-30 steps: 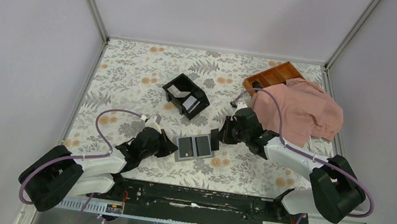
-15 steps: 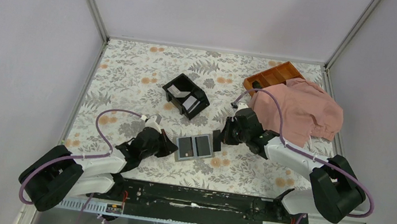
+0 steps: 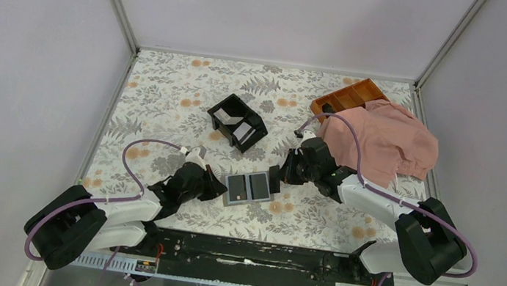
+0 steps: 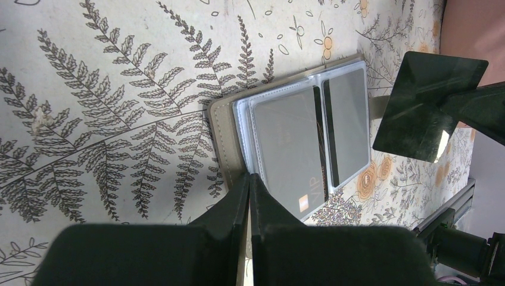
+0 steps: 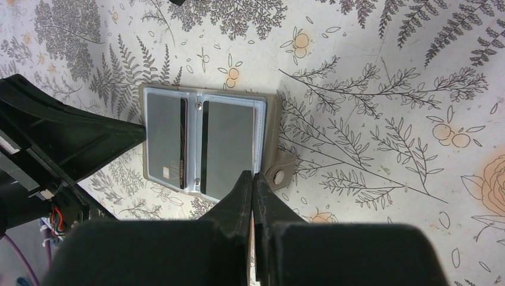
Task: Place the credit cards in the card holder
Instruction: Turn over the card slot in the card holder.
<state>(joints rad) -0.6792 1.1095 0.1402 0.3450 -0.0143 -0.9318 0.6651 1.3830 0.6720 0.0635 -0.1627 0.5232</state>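
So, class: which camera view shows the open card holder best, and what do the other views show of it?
Right wrist: the card holder lies open, both clear sleeves and the snap tab plain. Left wrist shows it slanted, its near edge hidden. Top external shows it whole but tiny.

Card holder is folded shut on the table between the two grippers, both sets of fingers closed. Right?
No: the card holder lies open flat, inside facing up, as the right wrist view shows. The rest stands: it is on the table between the left gripper and the right gripper, both sets of fingers closed.
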